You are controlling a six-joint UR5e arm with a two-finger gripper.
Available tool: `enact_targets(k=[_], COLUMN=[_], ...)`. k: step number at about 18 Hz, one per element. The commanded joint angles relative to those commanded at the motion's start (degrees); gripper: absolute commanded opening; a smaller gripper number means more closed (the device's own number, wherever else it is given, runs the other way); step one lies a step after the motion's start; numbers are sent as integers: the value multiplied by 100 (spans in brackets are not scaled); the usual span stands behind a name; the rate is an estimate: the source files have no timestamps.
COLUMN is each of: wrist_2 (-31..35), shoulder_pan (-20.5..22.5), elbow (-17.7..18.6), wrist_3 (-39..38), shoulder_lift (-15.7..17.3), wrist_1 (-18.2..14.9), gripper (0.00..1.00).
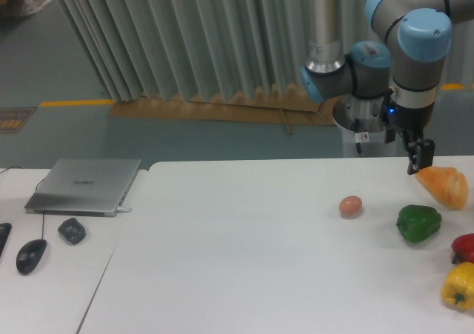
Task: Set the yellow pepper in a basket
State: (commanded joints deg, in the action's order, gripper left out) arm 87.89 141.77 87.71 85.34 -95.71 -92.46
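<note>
From my station I see the yellow pepper [458, 285] sitting on the white counter [244, 252] at the lower right edge of the frame, just below the red pepper [464, 246]. My claw [419, 156] hangs near the upper right, right beside the upper left end of the orange bread wedge [443, 186]; I cannot tell whether its fingers are spread or closed, and it appears to carry nothing. The pepper lies well below the claw in the frame and a little right of it, past the green pepper [418, 224]. Its stem seems to face the camera. No basket is in view, so I judge the grasp comes first.
</note>
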Motion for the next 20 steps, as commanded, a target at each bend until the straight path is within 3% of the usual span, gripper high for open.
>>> enact_targets(k=[20], wrist_2=[-106], shoulder_pan=[0], elbow=[-35], wrist_3=[-26], shoulder_lift=[0], wrist_1=[9], gripper=[100])
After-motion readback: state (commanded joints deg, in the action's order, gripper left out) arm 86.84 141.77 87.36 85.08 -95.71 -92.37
